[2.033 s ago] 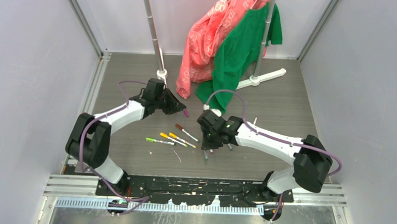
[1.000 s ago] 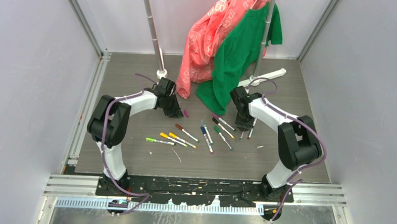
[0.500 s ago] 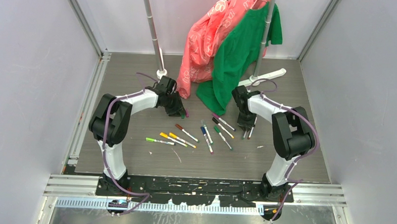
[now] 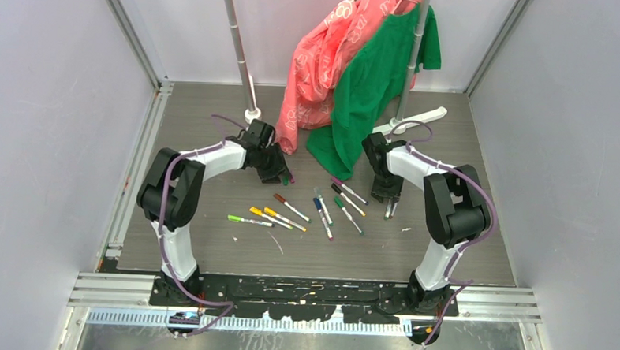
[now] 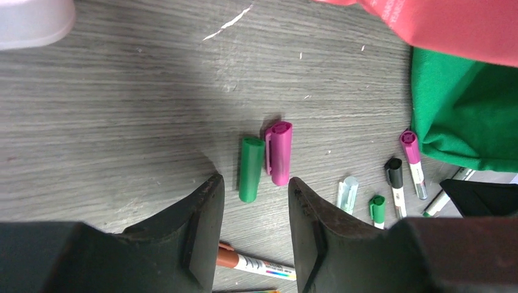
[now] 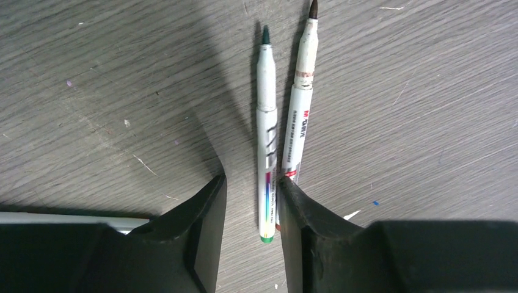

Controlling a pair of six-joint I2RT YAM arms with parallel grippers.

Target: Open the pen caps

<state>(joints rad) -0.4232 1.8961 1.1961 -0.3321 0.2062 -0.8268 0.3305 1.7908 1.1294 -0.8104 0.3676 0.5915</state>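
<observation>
Hovering open and empty: left gripper (image 5: 255, 183) over a loose green cap (image 5: 250, 168), right gripper (image 6: 251, 181) over an uncapped green pen (image 6: 266, 122), apparently set down; next, grasp another capped pen (image 4: 247, 220).

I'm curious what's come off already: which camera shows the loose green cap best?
The left wrist view: the green cap lies close up beside a magenta cap, at the tips of the left end effector. The top view shows it only small; the right wrist view shows only two uncapped pens.
</observation>
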